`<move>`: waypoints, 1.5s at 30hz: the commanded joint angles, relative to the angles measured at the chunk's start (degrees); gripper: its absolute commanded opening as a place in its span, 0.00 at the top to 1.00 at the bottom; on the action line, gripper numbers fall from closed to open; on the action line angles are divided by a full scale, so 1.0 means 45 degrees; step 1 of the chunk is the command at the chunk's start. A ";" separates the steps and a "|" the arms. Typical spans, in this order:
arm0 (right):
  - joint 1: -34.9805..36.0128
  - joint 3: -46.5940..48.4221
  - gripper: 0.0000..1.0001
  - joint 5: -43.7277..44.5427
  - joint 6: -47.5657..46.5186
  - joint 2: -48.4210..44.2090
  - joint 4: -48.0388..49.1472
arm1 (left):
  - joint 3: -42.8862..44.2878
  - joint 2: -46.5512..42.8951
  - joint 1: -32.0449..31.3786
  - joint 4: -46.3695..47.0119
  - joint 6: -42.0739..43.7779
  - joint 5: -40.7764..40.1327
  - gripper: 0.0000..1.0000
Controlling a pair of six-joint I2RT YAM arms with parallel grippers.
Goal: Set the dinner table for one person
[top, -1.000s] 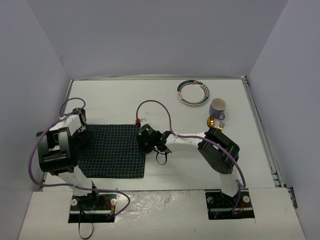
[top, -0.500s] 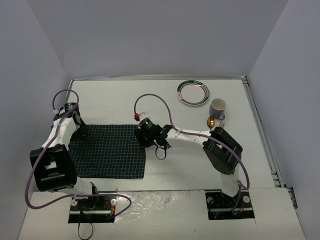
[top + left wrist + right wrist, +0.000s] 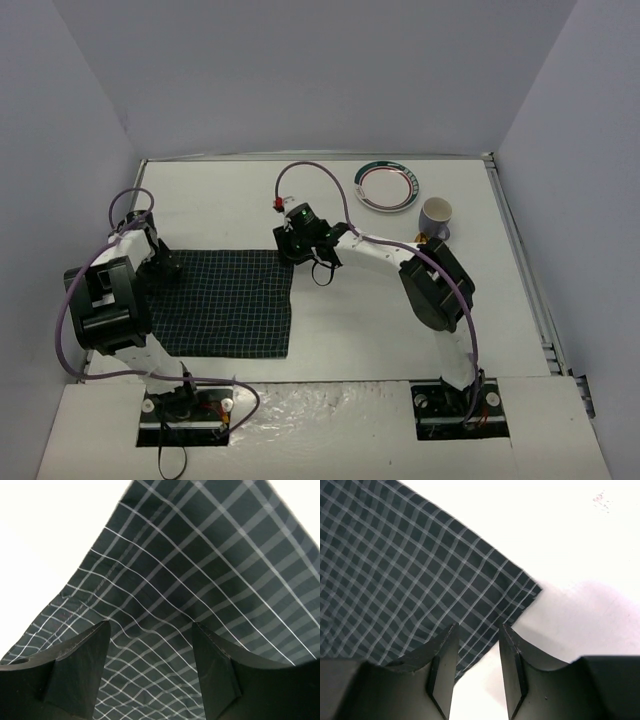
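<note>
Looks like spreading the dark green checked cloth [image 3: 225,305] over the dinner table [image 3: 230,195], with the cloth low and left of centre in the top view and bare white tabletop filling most of the frame around it. Poised with the left gripper [image 3: 150,626] at the cloth's upper-left corner, fingers well apart and clamped on nothing, with checked fabric visible through the gap and rippled just below. Poised with the right gripper [image 3: 478,627] at the upper-right corner, fingers close but not together, holding nothing, with hem and corner lying flat underneath

Could go wrong in several ways from here. Closing the left fingers onto that ripple risks grabbing a fold rather than the edge, and so dragging a crease across the middle. Closing the right fingers this near the hem risks missing the fabric altogether, or catching only the very edge and losing it on the pull. Tugging from one side alone would probably skew the cloth on the table. Swinging the right arm back toward the upper right of the top view risks knocking the mug [image 3: 436,214] just beside the forearm, or the plate [image 3: 387,186] a little beyond. Cannot tell how high either pair of fingers sits above the fabric
</note>
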 commanded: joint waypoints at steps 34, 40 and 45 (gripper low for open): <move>0.1429 -0.1965 0.67 -0.0270 0.0369 -0.1451 0.1919 | 0.0366 0.0592 0.0880 0.0383 -0.0667 0.0317 0.41; 0.1709 -0.2970 0.67 -0.0659 0.1148 -0.0939 0.2918 | 0.0420 0.0653 0.0880 0.0376 -0.0618 0.0274 0.41; 0.1628 -0.4042 0.67 -0.0361 0.1470 -0.1267 0.2983 | 0.0488 0.0741 0.0880 0.0332 -0.0549 0.0136 0.41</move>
